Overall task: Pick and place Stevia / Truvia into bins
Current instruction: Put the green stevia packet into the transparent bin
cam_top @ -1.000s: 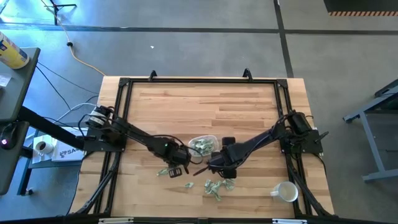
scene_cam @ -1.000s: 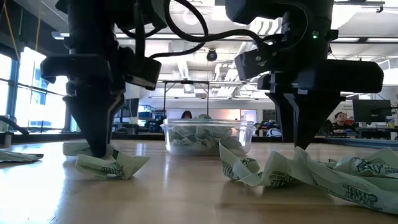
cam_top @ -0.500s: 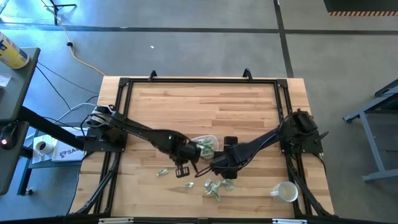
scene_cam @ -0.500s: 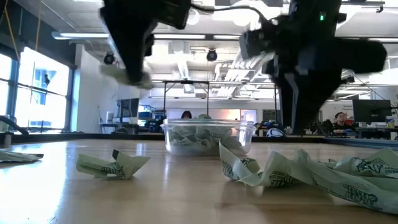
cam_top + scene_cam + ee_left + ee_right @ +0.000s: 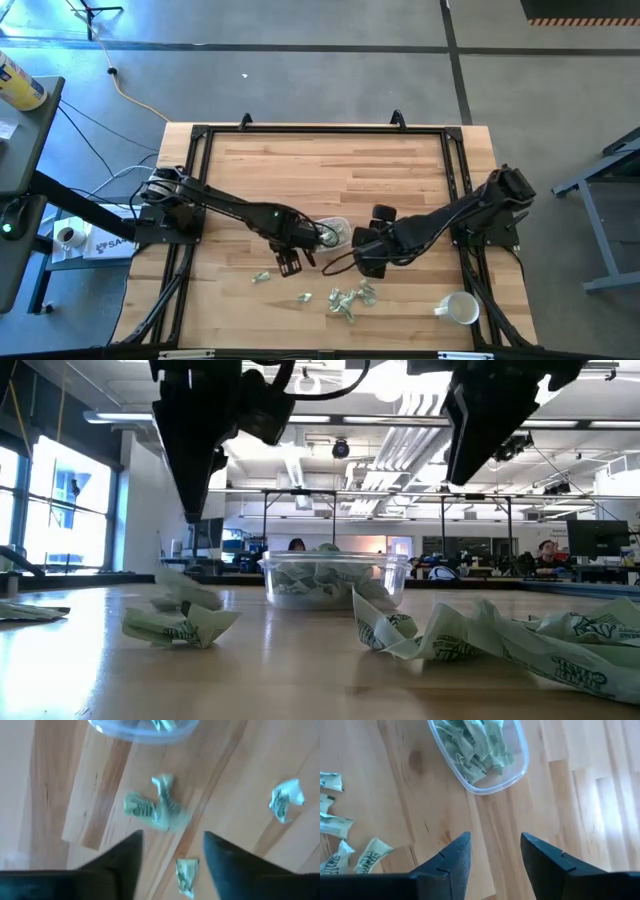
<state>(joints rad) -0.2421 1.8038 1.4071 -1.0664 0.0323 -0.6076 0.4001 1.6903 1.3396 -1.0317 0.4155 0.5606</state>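
Note:
The clear tub (image 5: 335, 226) (image 5: 335, 578) sits mid-table holding several green-white packets (image 5: 477, 747). More packets lie loose on the wood near it: a pile (image 5: 348, 300) (image 5: 500, 640), a crumpled one (image 5: 180, 628) and single ones (image 5: 285, 802). My left gripper (image 5: 292, 264) (image 5: 172, 855) hangs open above the table, just short of the tub. One blurred packet (image 5: 155, 810) (image 5: 185, 592) is below its fingers, free of them. My right gripper (image 5: 364, 262) (image 5: 492, 855) is open and raised on the tub's right side, holding nothing.
A white mug (image 5: 460, 308) lies near the table's near right corner. Black frame rails (image 5: 320, 130) run round the tabletop. The far half of the table (image 5: 330, 170) is bare wood. People sit in the room beyond the table (image 5: 548, 552).
My left gripper took one packet off the table, rose and moved toward the tub. The packet has come out of its fingers and dropped beside the crumpled packet. My right gripper has lifted straight off the pile, holding nothing.

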